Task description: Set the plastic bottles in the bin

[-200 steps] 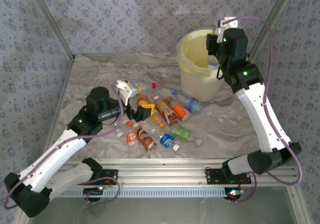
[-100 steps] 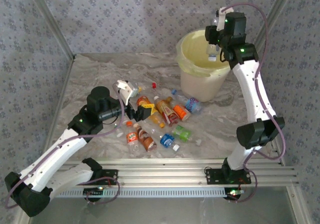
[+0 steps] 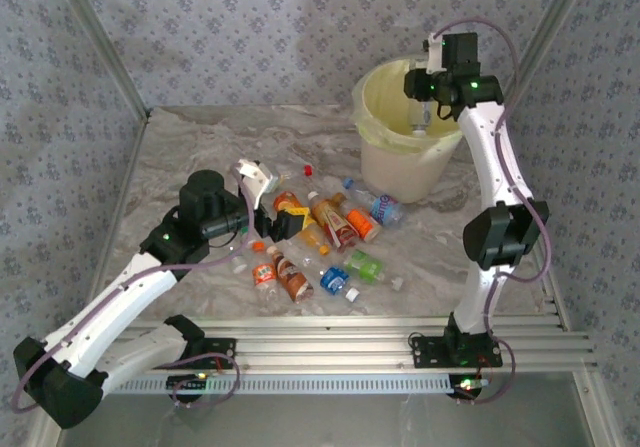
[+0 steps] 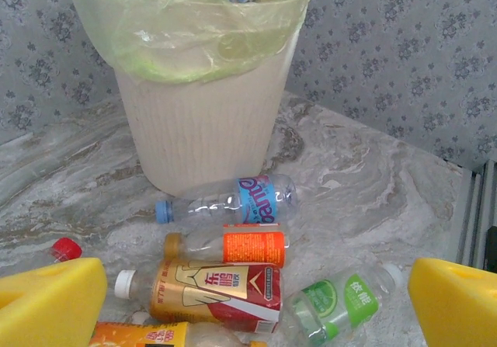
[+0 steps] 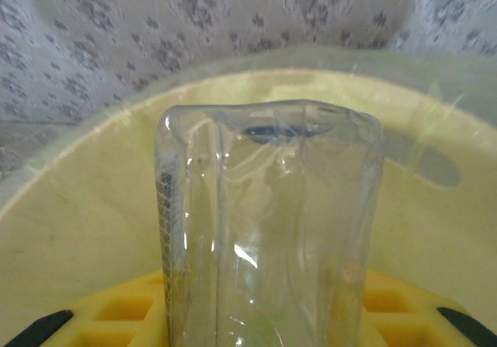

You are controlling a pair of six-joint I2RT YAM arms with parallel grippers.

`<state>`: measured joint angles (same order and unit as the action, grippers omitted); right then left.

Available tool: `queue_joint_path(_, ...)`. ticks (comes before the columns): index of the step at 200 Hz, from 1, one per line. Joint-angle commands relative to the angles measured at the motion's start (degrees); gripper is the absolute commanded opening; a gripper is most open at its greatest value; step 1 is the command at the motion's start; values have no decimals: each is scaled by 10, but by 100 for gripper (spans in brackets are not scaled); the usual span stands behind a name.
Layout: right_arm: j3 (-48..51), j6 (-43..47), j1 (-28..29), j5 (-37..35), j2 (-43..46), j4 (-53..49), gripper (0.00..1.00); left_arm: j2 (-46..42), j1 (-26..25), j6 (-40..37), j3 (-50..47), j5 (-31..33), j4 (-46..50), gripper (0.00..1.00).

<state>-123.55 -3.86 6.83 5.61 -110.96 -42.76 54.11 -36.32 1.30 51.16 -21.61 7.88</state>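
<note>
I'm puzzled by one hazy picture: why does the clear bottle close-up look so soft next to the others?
Right wrist view: the held bottle sits very near the lens, so it and the bin behind look soft, with white glints on the plastic. Left wrist view: crisp; print on the blue-label bottle is readable. Top view: even light, faint shadows on the table.

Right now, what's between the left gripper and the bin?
Bottles, seen from the left wrist: the blue-label bottle nearest the bin, then orange-label bottle and red-gold bottle.
</note>
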Motion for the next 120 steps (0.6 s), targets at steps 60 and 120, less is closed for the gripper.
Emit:
queue_joint_path(60, -52, -1, 8, -20, -76, -105, 42, 8, 5, -9, 11, -7, 3, 100)
queue_joint_path(120, -29, -2, 16, -56, -94, -111, 43, 15, 5, -4, 14, -6, 5, 100)
